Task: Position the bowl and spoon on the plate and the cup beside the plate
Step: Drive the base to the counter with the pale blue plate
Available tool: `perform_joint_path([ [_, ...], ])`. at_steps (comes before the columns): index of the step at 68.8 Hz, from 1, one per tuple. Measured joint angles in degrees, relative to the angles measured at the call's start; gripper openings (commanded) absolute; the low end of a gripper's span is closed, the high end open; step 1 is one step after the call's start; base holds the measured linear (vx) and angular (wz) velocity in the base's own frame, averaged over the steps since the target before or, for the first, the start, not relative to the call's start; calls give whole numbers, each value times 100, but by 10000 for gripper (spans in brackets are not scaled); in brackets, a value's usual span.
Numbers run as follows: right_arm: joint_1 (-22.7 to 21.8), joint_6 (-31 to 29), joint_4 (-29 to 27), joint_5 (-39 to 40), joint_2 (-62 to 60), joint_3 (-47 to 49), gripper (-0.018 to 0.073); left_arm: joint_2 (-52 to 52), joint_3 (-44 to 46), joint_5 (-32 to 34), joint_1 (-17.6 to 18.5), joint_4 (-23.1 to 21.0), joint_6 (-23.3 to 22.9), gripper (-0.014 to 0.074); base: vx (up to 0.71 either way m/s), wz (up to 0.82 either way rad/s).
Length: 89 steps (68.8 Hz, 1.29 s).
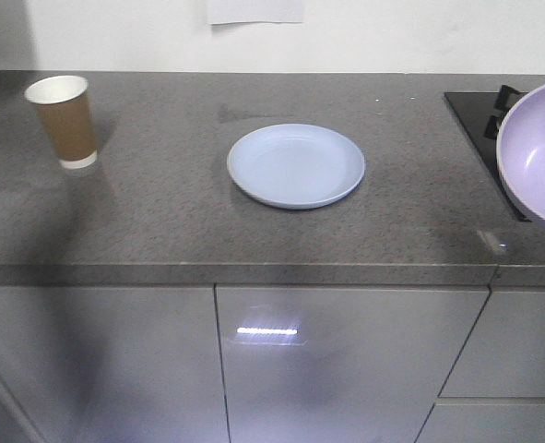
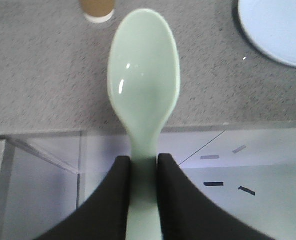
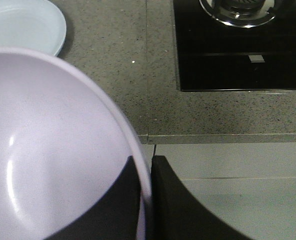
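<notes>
Our left gripper point(image 2: 143, 161) clamps the spoon point(image 2: 143, 85), our right gripper point(image 3: 146, 164) the bowl point(image 3: 52, 150) — nothing sits on the plate point(image 1: 296, 166) yet, cup point(image 1: 65, 120) far left.

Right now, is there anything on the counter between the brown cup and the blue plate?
Nothing: only bare grey countertop lies between the cup and the plate, as the front-facing view shows.

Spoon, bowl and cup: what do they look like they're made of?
The spoon looks like glossy pale green plastic: smooth, thick, with sharp light glints. The bowl seems smooth lavender plastic with a soft sheen and thin rim. The cup looks like matte brown paper, with a white inside and rolled rim.
</notes>
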State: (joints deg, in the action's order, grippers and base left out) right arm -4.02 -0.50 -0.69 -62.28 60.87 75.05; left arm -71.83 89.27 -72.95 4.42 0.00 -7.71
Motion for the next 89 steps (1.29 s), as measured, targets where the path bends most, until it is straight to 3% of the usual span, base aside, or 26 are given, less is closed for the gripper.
perform_joint_path([
  [89, 0, 0, 0, -36, 0, 0, -6, 0, 0, 0, 0, 0, 0, -6, 14, -7],
])
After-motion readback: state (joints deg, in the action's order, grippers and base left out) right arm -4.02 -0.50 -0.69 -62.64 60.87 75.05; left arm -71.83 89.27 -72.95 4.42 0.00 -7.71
